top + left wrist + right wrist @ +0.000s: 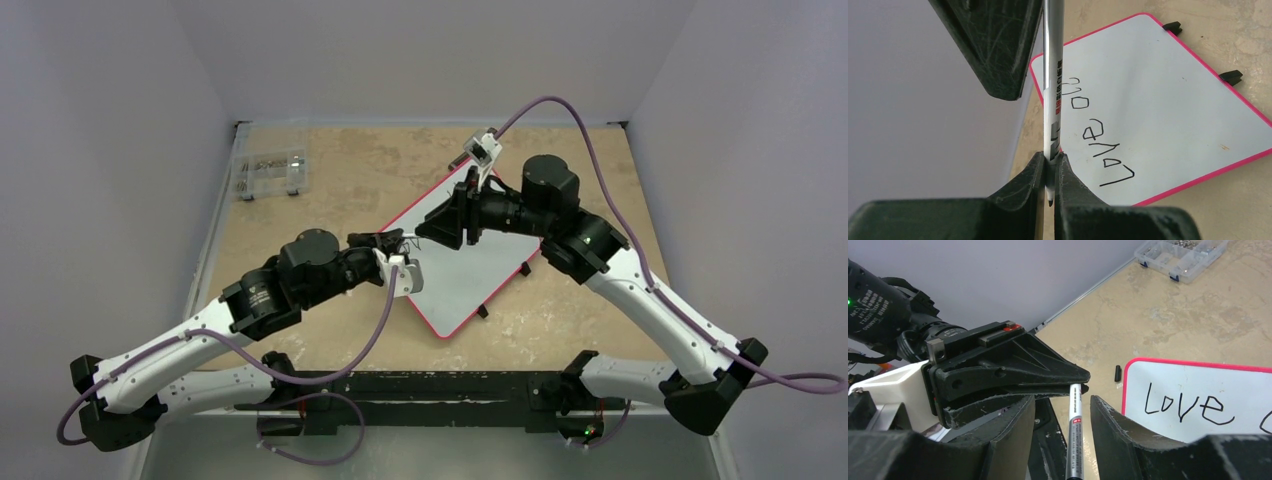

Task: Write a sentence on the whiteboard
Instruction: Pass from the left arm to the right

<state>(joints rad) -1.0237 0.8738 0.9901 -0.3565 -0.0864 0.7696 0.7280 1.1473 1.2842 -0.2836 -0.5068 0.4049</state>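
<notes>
The left gripper (1049, 162) pinches the marker (1053, 75) near its tip, apparently offering it between the right gripper's (1063, 402) spread fingers for a regrasp, while the whiteboard (1173, 125) lies flat on the table (350, 160) just beside them, its sentence (1091, 131) standing at 2 words, "Love all".
</notes>
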